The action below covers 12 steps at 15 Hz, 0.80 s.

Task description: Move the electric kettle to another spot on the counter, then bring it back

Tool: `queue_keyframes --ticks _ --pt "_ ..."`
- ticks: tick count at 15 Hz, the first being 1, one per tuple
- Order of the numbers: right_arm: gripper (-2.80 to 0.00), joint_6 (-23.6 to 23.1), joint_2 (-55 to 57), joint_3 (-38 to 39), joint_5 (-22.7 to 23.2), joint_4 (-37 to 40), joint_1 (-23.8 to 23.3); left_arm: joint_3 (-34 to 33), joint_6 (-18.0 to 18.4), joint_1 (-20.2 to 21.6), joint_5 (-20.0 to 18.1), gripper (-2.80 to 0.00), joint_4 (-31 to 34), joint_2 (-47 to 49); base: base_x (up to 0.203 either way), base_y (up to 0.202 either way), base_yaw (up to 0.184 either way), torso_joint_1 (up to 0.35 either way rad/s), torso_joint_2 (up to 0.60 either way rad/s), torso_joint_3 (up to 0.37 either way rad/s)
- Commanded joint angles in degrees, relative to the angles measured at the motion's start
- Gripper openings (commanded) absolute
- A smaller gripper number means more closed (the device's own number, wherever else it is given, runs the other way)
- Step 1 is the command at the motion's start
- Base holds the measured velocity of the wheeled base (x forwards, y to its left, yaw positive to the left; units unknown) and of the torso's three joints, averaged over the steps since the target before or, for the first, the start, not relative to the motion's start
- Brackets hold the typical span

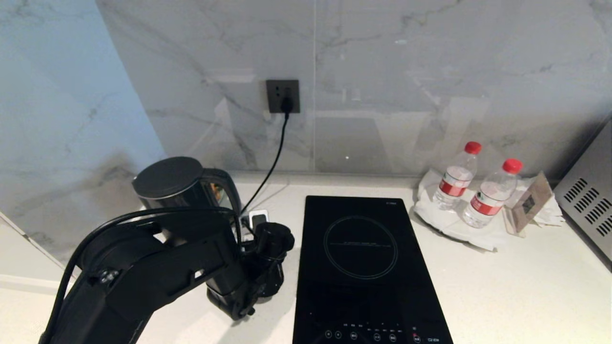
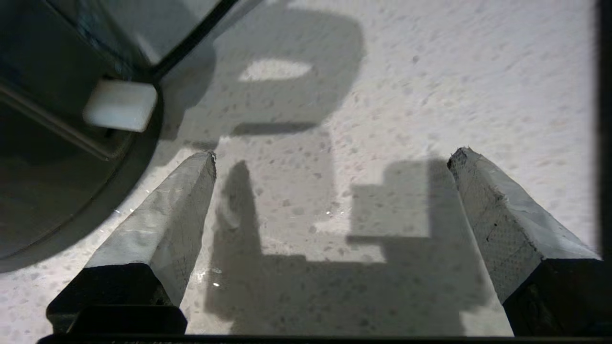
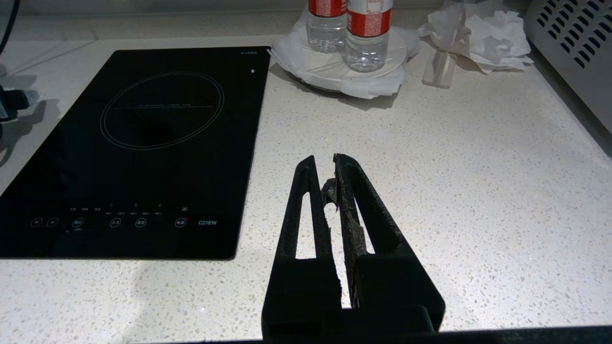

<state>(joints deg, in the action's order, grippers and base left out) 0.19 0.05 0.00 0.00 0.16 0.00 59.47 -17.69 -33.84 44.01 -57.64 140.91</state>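
The electric kettle stands upright on the counter at about nine o'clock in the head view, close to the corner of the marble walls, its flat dark-grey lid level and its loop handle turned toward three o'clock. A black cord runs from the kettle's side up to the wall socket at twelve o'clock. The left arm crosses in front of the kettle from seven o'clock and hides its lower body. The left gripper hangs over bare speckled counter with its jaws spread wide and nothing between them; in the left wrist view its grey fingertips stand well apart, one of them just beside the rounded black foot of the kettle, where a small white tab shows. Whether that fingertip touches the black rim cannot be told.

The induction hob lies set into the counter at six o'clock, just beside the left arm's wrist. At two to three o'clock two water bottles with red caps stand on a white plate lined with crumpled paper, with a small card stand next to them and a vented steel appliance at the edge.

The right gripper hovers above the open counter, to the hob's three o'clock side, its jaws clenched together on nothing.
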Motion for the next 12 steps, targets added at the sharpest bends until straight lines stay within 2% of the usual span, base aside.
queue_keyframes --ticks 1,5,12 --pt "-2.80 0.0 0.0 0.0 0.0 0.0 0.0 -0.9 -0.2 -0.1 0.3 0.00 -0.7 -3.0 0.000 0.000 0.000 0.000 0.00 0.000" --pt "-2.80 0.0 0.0 0.0 0.0 0.0 0.0 -0.2 1.4 1.7 2.0 0.00 -2.7 -2.7 0.000 0.000 0.000 0.000 0.00 0.000" --pt "-2.80 0.0 0.0 0.0 0.0 0.0 0.0 0.4 1.5 5.8 2.1 0.00 -2.7 -2.2 0.000 0.000 0.000 0.000 0.00 0.000"
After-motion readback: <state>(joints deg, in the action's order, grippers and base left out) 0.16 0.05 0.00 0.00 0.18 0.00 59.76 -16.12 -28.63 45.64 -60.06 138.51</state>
